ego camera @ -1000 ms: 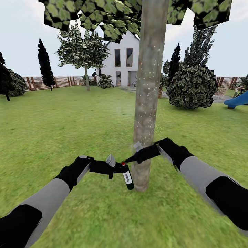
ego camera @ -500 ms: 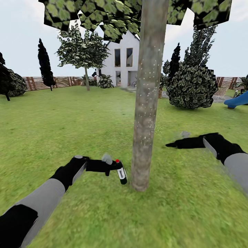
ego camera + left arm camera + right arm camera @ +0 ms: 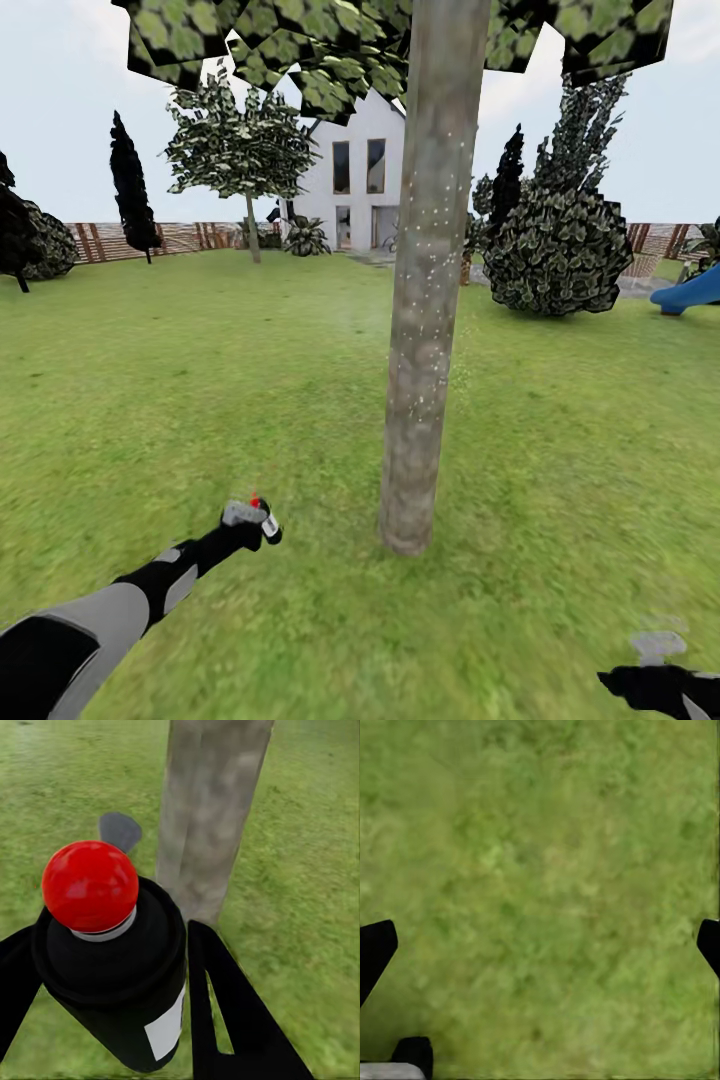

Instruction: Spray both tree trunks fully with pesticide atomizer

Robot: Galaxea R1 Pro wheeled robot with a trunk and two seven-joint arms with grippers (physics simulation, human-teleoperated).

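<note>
Head view, left gripper (image 3: 262, 522) with atomizer (image 3: 266, 524) withdrawn

We see the pesticide atomizer (image 3: 112, 960), dark-bodied with a red cap and white label, clamped in the left gripper (image 3: 250, 520) near the tree trunk (image 3: 425, 300). White pesticide (image 3: 432, 230) specks dot the grey-brown bark. A second tree (image 3: 240, 150) stands far back by the fence.

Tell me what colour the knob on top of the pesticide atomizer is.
Bright red, atop the dark pesticide atomizer; clearest in the left wrist view.
</note>
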